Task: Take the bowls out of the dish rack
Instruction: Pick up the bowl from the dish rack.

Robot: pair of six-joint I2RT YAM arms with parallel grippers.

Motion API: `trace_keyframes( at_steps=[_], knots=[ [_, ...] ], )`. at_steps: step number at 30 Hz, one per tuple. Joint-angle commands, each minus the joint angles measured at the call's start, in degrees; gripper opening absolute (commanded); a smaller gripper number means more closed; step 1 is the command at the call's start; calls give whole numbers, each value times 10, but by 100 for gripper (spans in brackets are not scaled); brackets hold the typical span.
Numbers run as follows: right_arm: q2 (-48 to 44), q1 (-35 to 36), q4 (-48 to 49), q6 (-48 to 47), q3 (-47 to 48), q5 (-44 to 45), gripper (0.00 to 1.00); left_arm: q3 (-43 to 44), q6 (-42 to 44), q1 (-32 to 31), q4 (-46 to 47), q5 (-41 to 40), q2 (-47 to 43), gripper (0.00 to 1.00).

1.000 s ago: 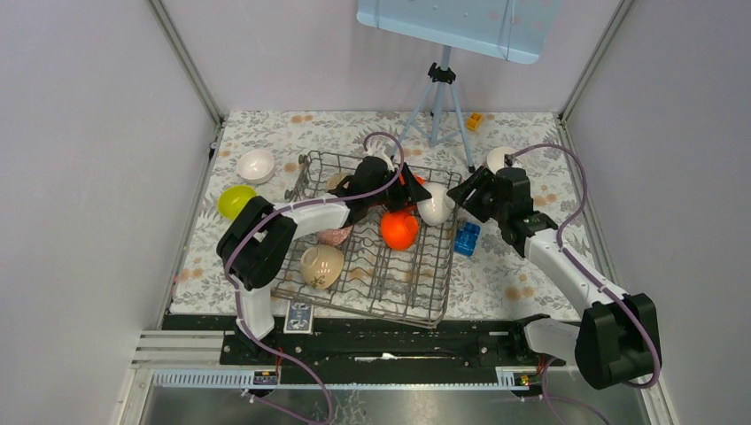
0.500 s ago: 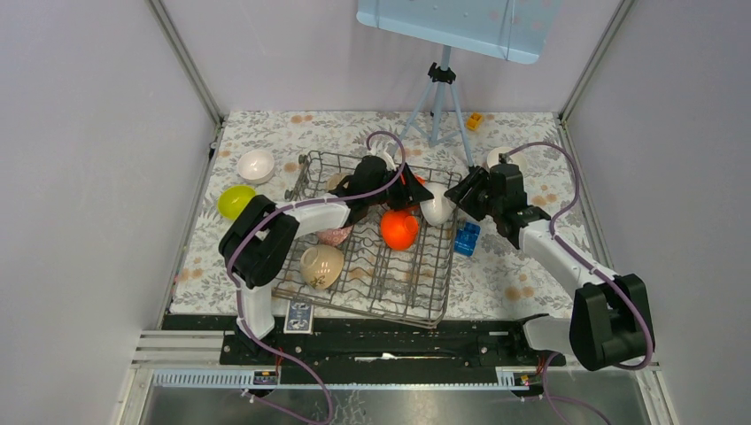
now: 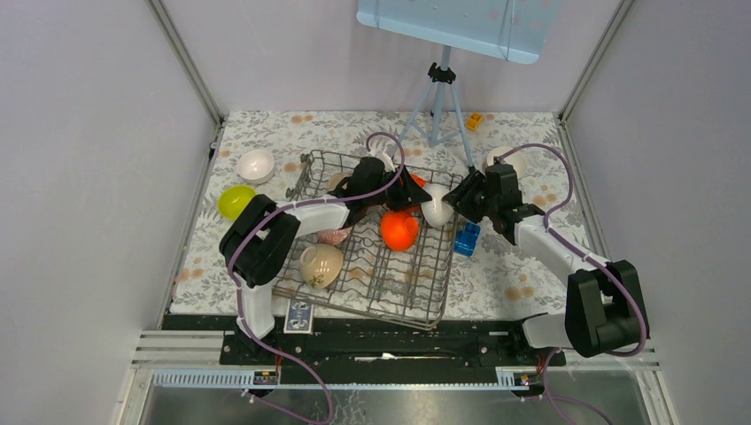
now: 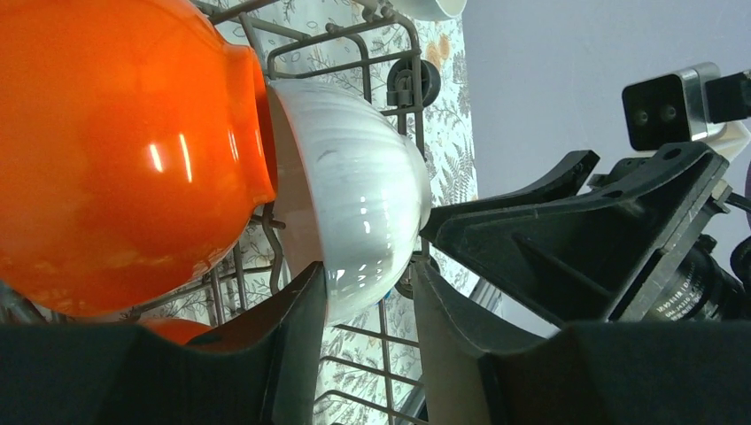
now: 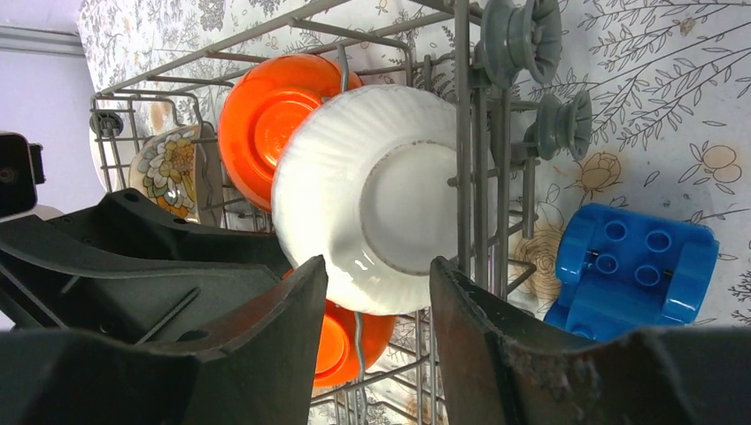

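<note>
Right gripper point(image 3: 454, 197) crept toward white bowl point(image 3: 437, 205), jaws open; left gripper point(image 4: 367, 288) straddled it (grip unclear). I'd let only 1 arm lift.

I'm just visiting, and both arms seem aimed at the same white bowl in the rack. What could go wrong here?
Both the left gripper and the right gripper face the one white bowl, so they might bump or tug against each other. That bowl rests against an orange bowl, which could tip or get dragged along. It also stands close to upright wires of the dish rack and might snag on them.
</note>
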Motion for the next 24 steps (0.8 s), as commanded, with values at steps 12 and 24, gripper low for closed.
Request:
trace_keyframes(
  at_steps=[12,24],
  knots=[
    [5,3,43,-2,0,-26,48,-20,-34,-7,157,67,-9,38],
    [-2,-6,62,-3,-39,-36,47,-50,-57,-7,219,87,-12,32]
  ],
)
